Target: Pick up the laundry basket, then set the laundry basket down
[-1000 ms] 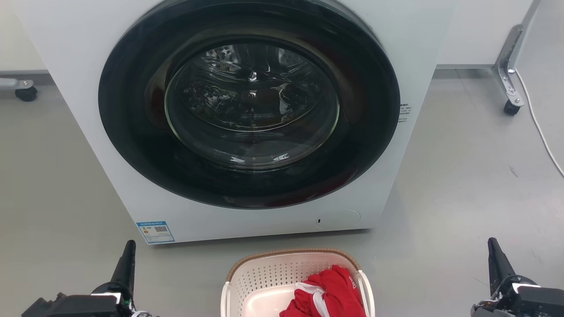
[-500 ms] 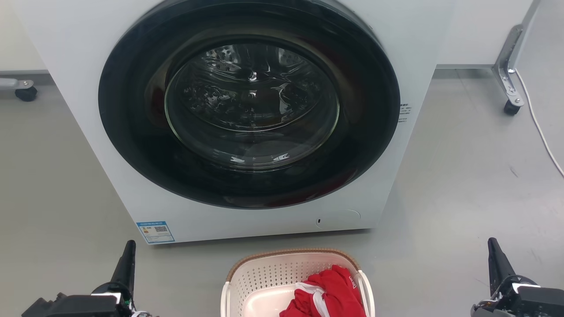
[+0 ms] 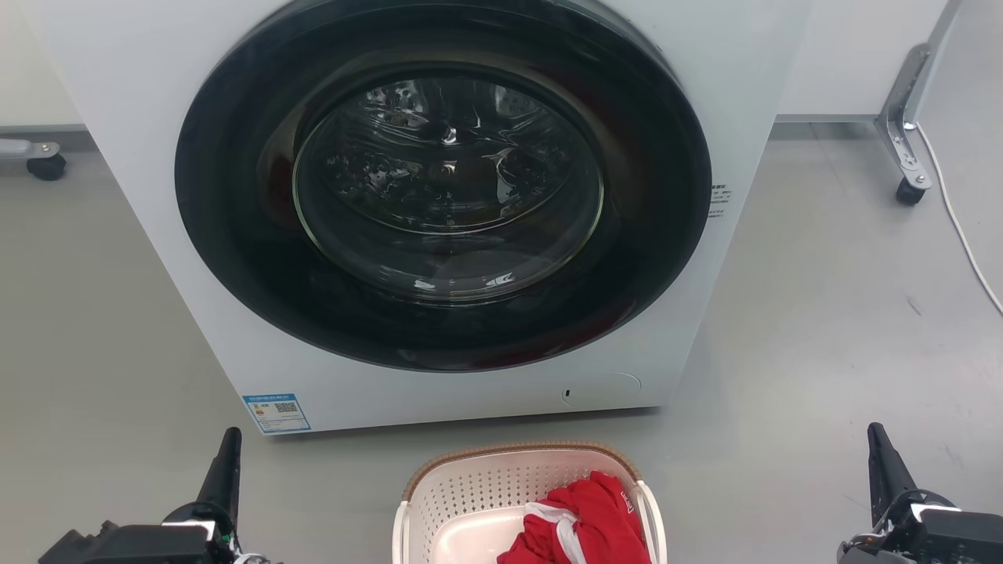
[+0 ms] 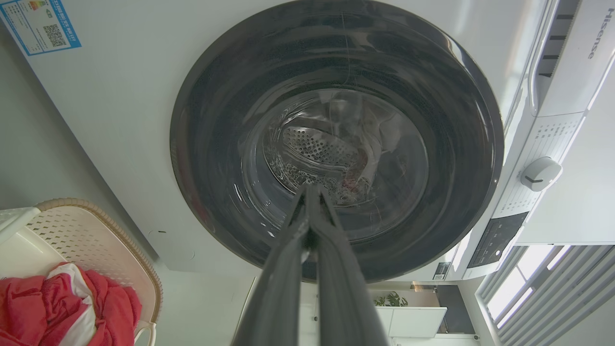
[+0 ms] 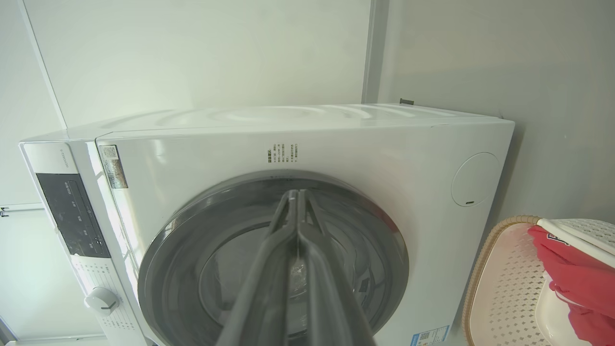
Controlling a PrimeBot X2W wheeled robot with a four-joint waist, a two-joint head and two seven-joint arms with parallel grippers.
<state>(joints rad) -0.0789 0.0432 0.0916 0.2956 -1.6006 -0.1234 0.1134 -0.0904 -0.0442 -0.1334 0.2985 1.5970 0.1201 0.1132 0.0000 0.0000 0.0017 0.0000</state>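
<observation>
The laundry basket, cream-white with perforated walls and a brown rim, sits on the grey floor at the bottom middle of the head view, just in front of the washing machine. Red and white clothing lies inside it. The basket also appears at the lower left of the left wrist view and at the lower right of the right wrist view. My left gripper is off to the basket's left, shut and holding nothing. My right gripper is off to its right, likewise shut and empty. Both stand apart from the basket.
A white front-loading washing machine with a closed dark round door stands right behind the basket. A caster leg and a white cable are at the right, another caster at the far left.
</observation>
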